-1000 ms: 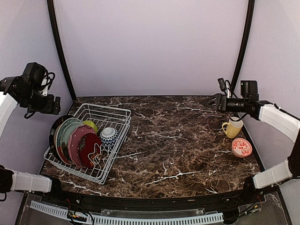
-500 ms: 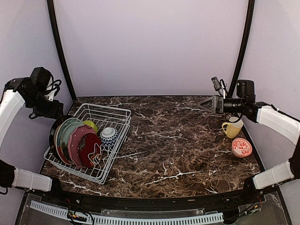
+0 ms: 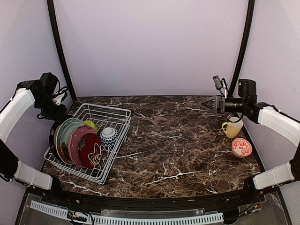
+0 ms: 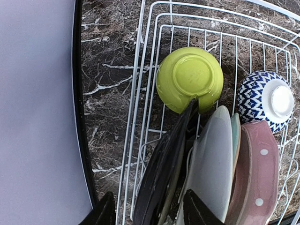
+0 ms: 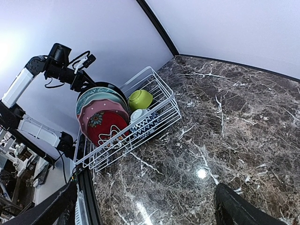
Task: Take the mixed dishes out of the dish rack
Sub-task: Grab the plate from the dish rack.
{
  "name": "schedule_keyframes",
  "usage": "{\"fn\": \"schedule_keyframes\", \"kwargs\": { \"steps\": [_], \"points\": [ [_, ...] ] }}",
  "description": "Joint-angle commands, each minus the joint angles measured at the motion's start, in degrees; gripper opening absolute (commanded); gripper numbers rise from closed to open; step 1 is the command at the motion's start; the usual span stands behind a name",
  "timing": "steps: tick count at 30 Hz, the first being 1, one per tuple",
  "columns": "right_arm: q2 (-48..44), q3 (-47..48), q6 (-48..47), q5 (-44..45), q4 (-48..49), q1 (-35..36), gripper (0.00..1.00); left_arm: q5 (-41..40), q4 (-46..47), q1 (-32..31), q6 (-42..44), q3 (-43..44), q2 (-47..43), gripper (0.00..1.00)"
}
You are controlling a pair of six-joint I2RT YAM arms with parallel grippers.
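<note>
Over the last second the left gripper [image 3: 58, 112] edged inward a little and dropped to just above the plate stack's outer end. The right gripper [image 3: 204, 104] only edged leftward at centre right and hangs high over the table [image 3: 178, 140]. In the left wrist view the left gripper [image 4: 149, 202] is spread, its fingers either side of the dark plate [image 4: 164, 173] rim, gripping nothing. The right gripper [image 5: 140, 208] is wide apart and empty. The dish rack [image 3: 117, 151] sits lower left with plates [image 3: 77, 140], lime-green bowl [image 3: 90, 125] and blue-white bowl [image 3: 108, 136]. The mug [image 3: 233, 127] and red-white bowl [image 3: 242, 147] are already out, at right. Likely next is a pinch on the outer plate.
</note>
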Motion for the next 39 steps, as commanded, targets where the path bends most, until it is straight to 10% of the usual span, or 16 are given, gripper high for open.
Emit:
{"fn": "schedule_keyframes", "kwargs": {
  "steps": [1, 17, 39],
  "points": [
    [-0.5, -1.2, -0.2, -0.6, 2.4, 0.1, 0.99, 0.1, -0.1, 0.3, 3.0, -1.0, 0.7, 0.46],
    [-0.9, -0.9, 0.1, -1.0, 2.4, 0.1, 0.99, 1.6, -1.4, 0.3, 7.1, 1.5, 5.7, 0.4],
    [0.6, 1.1, 0.5, -0.8, 2.9, 0.1, 0.99, -1.4, -8.8, 0.3, 5.3, 8.9, 7.6, 0.01]
  ]
}}
